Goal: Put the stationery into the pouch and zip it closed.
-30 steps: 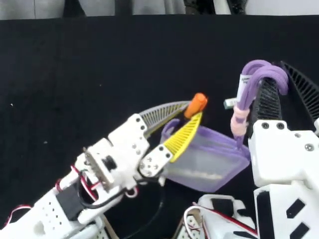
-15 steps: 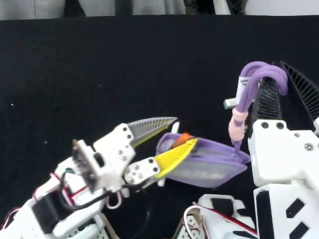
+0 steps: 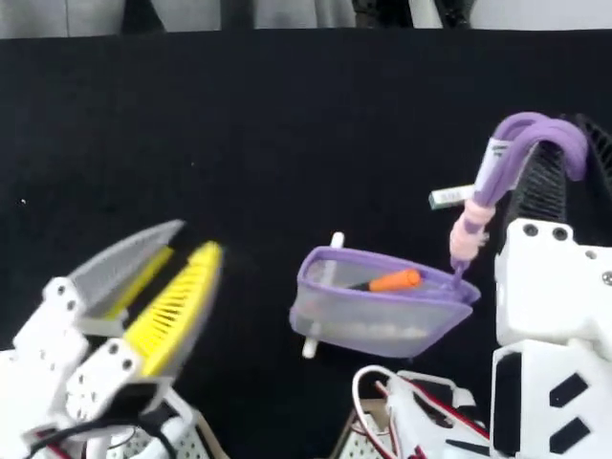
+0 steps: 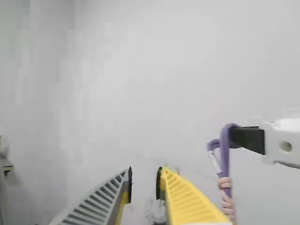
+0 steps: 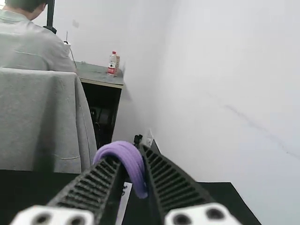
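A translucent purple pouch (image 3: 378, 316) hangs open-mouthed over the black table by its purple strap (image 3: 521, 134). My right gripper (image 3: 564, 158) is shut on that strap (image 5: 123, 161), held high at the right. An orange marker (image 3: 394, 280) lies inside the pouch's mouth. A white pen (image 3: 320, 296) slants along the pouch's left end; I cannot tell if it is inside. My left gripper (image 3: 191, 241), with grey and yellow fingers, is at the lower left, well clear of the pouch, open and holding nothing. Its own view shows the gripper (image 4: 143, 180) with the strap (image 4: 224, 150) beyond.
A small white item (image 3: 449, 197) lies on the black table (image 3: 191, 143) behind the strap. The right arm's white body (image 3: 555, 325) and cables (image 3: 382, 402) crowd the lower right. The table's left and far parts are bare black cloth.
The left gripper let the orange marker go into the pouch, then drew back to the lower left. The pouch settled flatter, and the right gripper with the strap shifted slightly right.
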Motion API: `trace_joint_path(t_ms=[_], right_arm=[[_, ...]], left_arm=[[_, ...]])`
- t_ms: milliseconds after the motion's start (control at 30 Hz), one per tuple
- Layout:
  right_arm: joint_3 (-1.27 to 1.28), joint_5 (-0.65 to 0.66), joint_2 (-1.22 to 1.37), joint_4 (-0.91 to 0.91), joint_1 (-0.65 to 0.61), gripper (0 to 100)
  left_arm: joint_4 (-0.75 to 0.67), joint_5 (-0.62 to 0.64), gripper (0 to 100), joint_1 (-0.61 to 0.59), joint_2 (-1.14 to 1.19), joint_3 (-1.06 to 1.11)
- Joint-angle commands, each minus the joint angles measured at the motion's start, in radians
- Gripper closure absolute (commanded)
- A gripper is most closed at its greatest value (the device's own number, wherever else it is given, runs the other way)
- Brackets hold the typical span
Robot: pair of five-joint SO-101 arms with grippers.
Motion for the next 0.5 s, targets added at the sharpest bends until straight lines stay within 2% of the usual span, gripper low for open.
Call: trace_joint_path(t_ms=[0, 267, 467], right_arm=[[-0.005, -0.003, 0.018, -0.04, 0.029, 98.8], [-0.005, -0.003, 0.018, -0.1, 0.032, 98.8], [-0.007, -0.026, 0.018, -0.153, 0.032, 98.8]], left_arm=[[-0.011, 0.06, 89, -0.18, -0.006, 0.038], [-0.322, 0.155, 89, -0.374, -0.008, 0.406], [-0.503, 0.153, 89, -0.4, -0.003, 0.57]])
